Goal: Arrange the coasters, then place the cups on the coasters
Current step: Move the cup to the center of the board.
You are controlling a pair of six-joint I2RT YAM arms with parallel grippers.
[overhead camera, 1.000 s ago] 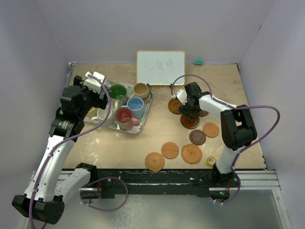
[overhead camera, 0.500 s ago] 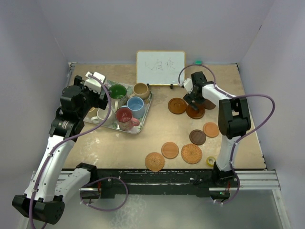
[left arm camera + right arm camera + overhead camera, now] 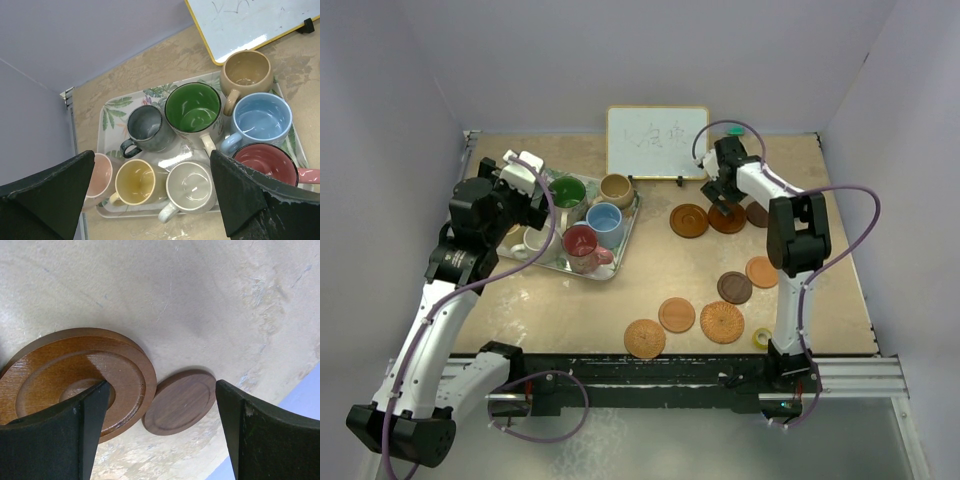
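Note:
Several cups stand packed on the leaf-patterned tray [image 3: 108, 107]: grey [image 3: 147, 129], green [image 3: 192, 107], tan [image 3: 246, 72], blue [image 3: 261, 119], red [image 3: 265, 160], white [image 3: 191, 187], yellow [image 3: 141, 182] and pink [image 3: 100, 177]. My left gripper [image 3: 152, 156] hangs open above them, holding nothing. Far right, my right gripper [image 3: 160, 386] is open low over the table. Its left finger overlaps a ringed brown coaster [image 3: 60, 375], and a smaller dark coaster [image 3: 180, 402] lies between the fingers. Another ringed coaster [image 3: 689, 220] lies to the left. Several more coasters lie nearer: orange [image 3: 762, 271], dark [image 3: 734, 287], orange [image 3: 676, 314], woven [image 3: 721, 321] and woven tan [image 3: 644, 338].
A whiteboard [image 3: 657, 142] leans at the back of the table, close behind my right gripper. A small yellow tape roll [image 3: 762, 338] sits at the front right edge, and a small green object [image 3: 735, 130] lies by the back wall. Walls enclose the table on three sides.
My right gripper has moved toward the back of the table, and the ringed brown coaster under it has slid back with it, next to the dark one. The left arm has stayed still.

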